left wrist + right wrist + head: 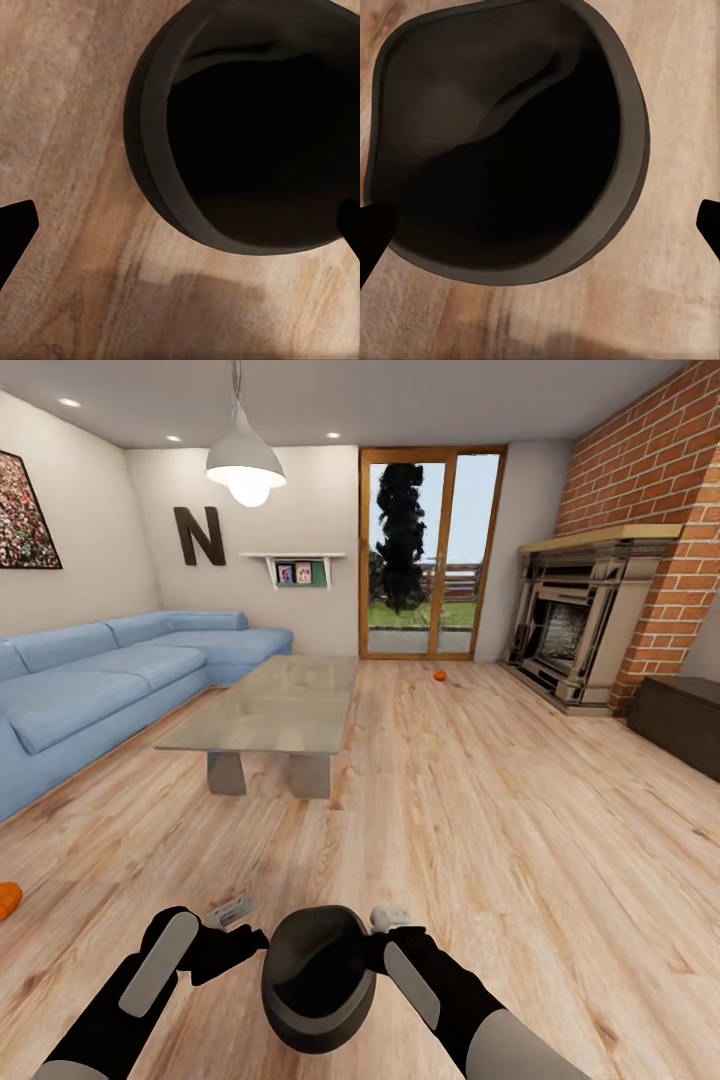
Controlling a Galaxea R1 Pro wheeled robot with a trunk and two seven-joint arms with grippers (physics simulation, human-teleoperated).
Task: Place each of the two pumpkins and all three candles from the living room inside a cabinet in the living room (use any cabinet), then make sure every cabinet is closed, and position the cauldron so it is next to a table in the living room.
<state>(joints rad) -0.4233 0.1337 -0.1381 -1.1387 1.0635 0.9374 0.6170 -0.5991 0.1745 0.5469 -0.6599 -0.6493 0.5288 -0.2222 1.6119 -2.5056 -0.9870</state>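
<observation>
Nearest, cauldron [318,978] between left end effector [232,926] and right end effector [385,932], jaws spread wide either side in wrist views. Farther left, pumpkin [7,899] on floor [500,830]; beyond, coffee table [275,705]; farthest, second pumpkin [439,675] near glass door [430,555].

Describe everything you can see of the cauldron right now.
The cauldron is a dark, matte, rounded pot with a thick rim and a black, apparently empty inside. It sits between the left gripper and right gripper, over the wooden floor, short of the coffee table. Whether it rests on the floor or is lifted is unclear.
</observation>
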